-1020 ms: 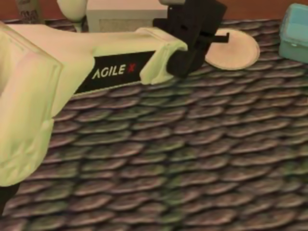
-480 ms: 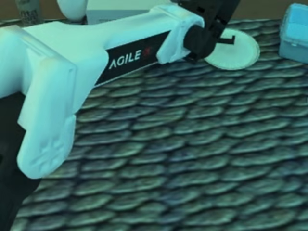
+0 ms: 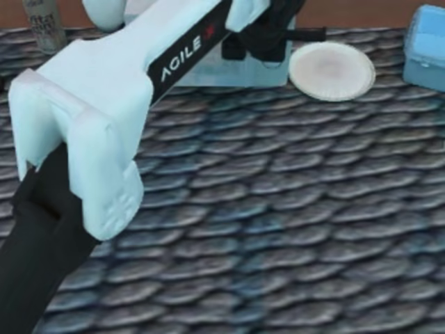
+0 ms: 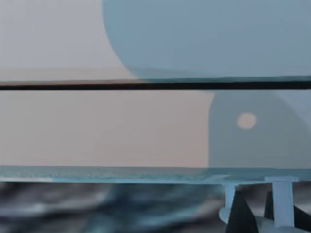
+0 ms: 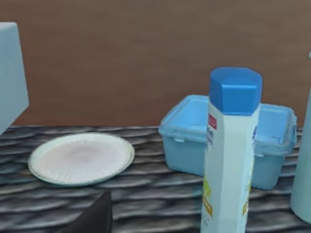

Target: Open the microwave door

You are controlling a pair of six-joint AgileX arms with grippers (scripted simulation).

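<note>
My left arm reaches across the table to the back, and its black gripper [image 3: 268, 38] is at the microwave, whose body the arm mostly hides. A pale flat panel, the microwave door [image 3: 247, 73], is closed just below the gripper. In the left wrist view the door's edge [image 4: 121, 174] runs across, and the left gripper [image 4: 260, 206] is shut on the white door handle [image 4: 283, 199]. The microwave's pale corner [image 5: 8, 73] shows in the right wrist view. The right arm is outside the top view.
A round white plate [image 3: 332, 69] [image 5: 81, 158] lies right of the door. A light blue lidded box [image 3: 427, 45] [image 5: 228, 136] stands at the back right. A blue-capped bottle [image 5: 231, 155] is close to the right wrist. A bottle [image 3: 43, 24] stands back left.
The left gripper has moved back and to the left, away from the plate. The left arm has swung steeper across the view, and the pale door panel now shows below the gripper.
</note>
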